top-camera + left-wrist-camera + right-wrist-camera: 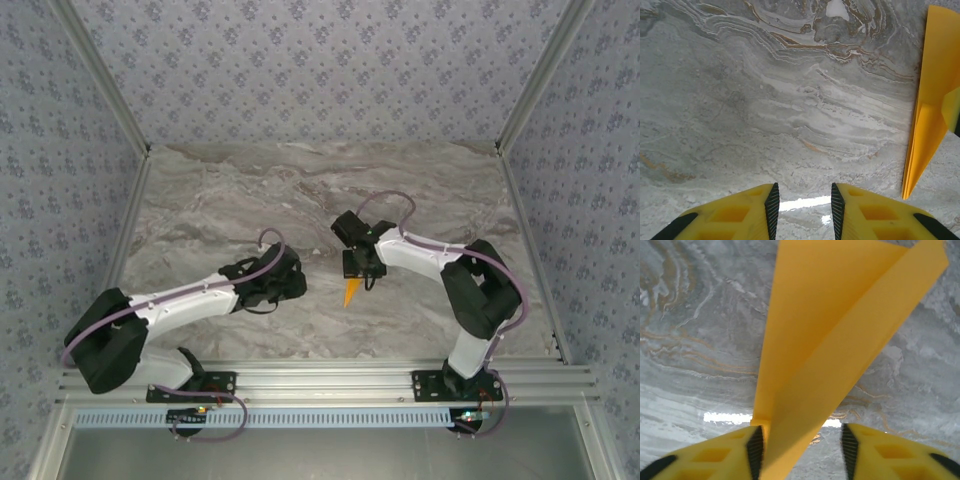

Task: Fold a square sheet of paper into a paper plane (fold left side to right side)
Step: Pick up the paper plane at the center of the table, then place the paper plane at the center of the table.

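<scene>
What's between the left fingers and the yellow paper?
Nothing but bare marble table. The left wrist view shows an empty stretch from the left fingers to the paper.

One paper plane (351, 292), apparently; two arms (190, 297) (425, 255).

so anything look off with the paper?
Nothing torn or spilled. The paper plane is a narrow dart whose top flap seems lifted, running between the open fingers of the right gripper. Left gripper hangs open beside it.
</scene>
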Robot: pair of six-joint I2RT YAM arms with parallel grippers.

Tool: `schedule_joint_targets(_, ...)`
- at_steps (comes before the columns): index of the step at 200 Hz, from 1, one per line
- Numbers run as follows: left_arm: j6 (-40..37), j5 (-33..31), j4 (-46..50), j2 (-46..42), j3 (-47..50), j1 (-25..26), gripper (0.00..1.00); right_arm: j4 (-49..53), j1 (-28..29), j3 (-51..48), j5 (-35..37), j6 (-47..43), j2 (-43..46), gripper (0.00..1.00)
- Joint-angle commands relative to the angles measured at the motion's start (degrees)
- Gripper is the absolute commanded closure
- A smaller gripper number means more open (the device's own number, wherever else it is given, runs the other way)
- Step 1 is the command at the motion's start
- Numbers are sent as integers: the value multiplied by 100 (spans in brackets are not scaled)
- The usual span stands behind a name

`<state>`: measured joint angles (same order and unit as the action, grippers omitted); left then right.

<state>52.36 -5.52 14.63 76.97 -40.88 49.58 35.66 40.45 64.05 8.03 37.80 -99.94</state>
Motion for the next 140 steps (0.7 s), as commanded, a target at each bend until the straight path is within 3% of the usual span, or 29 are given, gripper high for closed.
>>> schedule_joint_targets(1,11,-177,135,-247,88,-27,65,151,59,55,243,254,179,68)
schedule_joint_targets(30,21,-284,254,-395,106,-27,65,169,94,36,61,136,658,100)
schedule_joint_targets(66,-93,-645,666,-755,42,-37,64,-103,226,-77,-593,-450,1413,100)
schedule_joint_targets(96,-66,-995,940,-1234,93,-54,58,-1129,61,-824,-1489,-687,2121,100)
schedule_joint_targets(117,-7,-1185,1074,-1581,196,-58,53,-2138,-355,-1655,-2386,-471,2128,100)
schedule_joint_targets(140,38,-1302,1171,-1917,298,-79,47,-2541,-781,-2211,-2575,-474,1837,87)
